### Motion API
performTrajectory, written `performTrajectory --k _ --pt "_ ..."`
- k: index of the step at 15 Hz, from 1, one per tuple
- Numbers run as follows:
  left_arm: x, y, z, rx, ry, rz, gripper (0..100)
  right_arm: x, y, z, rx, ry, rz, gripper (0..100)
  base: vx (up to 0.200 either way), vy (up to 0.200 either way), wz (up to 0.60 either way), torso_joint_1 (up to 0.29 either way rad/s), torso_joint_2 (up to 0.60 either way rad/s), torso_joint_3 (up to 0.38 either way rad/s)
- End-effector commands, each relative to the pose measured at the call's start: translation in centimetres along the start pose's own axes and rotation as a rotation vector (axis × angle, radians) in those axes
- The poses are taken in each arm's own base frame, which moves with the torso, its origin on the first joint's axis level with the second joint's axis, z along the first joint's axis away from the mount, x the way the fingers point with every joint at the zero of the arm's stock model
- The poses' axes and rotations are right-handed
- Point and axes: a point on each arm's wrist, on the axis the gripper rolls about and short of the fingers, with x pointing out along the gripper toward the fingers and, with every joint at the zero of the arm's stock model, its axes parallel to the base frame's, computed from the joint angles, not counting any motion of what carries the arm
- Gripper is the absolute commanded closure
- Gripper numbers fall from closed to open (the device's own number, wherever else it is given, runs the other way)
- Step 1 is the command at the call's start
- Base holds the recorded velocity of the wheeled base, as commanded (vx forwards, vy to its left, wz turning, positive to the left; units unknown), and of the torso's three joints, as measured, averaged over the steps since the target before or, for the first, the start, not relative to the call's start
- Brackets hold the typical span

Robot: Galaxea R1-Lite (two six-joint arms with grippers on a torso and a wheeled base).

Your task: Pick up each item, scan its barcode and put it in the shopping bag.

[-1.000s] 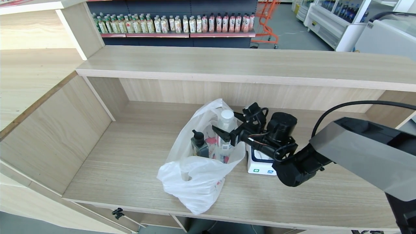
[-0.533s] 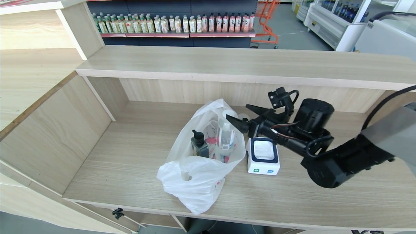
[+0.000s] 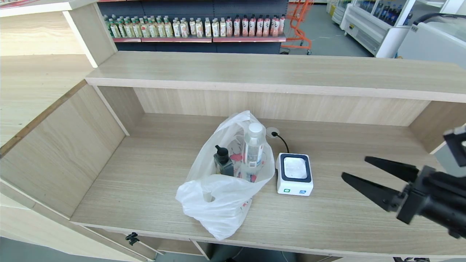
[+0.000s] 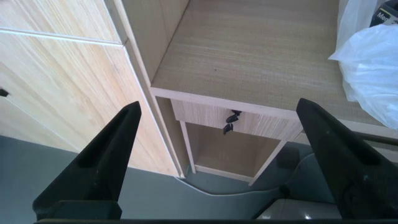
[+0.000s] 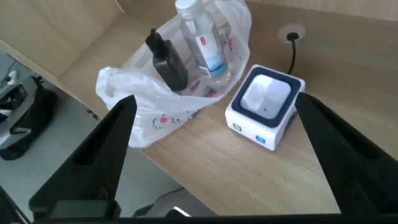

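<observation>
- Right gripper point(image 3: 354, 167): jaws wide apart, clamped on nothing; arm behind cut off by the frame edge.
- Well ahead of those jaws, past the barcode scanner point(image 3: 294, 174): white plastic shopping bag point(image 3: 218, 196) on the wooden counter point(image 3: 145, 174), mouth open upward.
- Inside the bag, upright, long axes vertical: clear water bottle point(image 3: 253, 145), white cap up; dark pump bottle point(image 3: 222, 163) just beside it, nozzle on top.
- Bases of both bottles veiled by the bag's film; red-marked shapes behind them hard to make out.
- Scanner between jaws and bag, window facing up, cable point(image 3: 283, 142) leading off its far side.
- Left gripper point(image 4: 219, 109): jaws wide apart, empty, off the counter's front edge; bag's lobe beyond one finger, cut off at the frame edge.
</observation>
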Motion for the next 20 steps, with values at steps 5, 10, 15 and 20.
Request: performTrajectory --k 5,10,15,20 --pt "0.0 0.0 0.0 0.000 -0.001 0.001 0 -16.2 4.9 -11.3 -0.130 -0.058 -0.437 0 0.000 0.000 0.00 0.000 0.00 0.000" --pt "0.0 0.0 0.0 0.000 -0.001 0.001 0 -16.5 4.7 -11.1 -0.166 -0.113 -0.575 0 0.000 0.000 0.00 0.000 0.00 0.000" --pt "0.0 0.0 0.0 0.000 -0.001 0.001 0 -16.5 4.5 -11.6 -0.108 -0.075 -0.626 0 0.000 0.000 0.00 0.000 0.00 0.000" --pt "0.0 0.0 0.0 0.000 -0.001 0.001 0 -16.5 4.5 -11.6 -0.102 -0.077 -0.626 100 0.000 0.000 0.00 0.000 0.00 0.000"
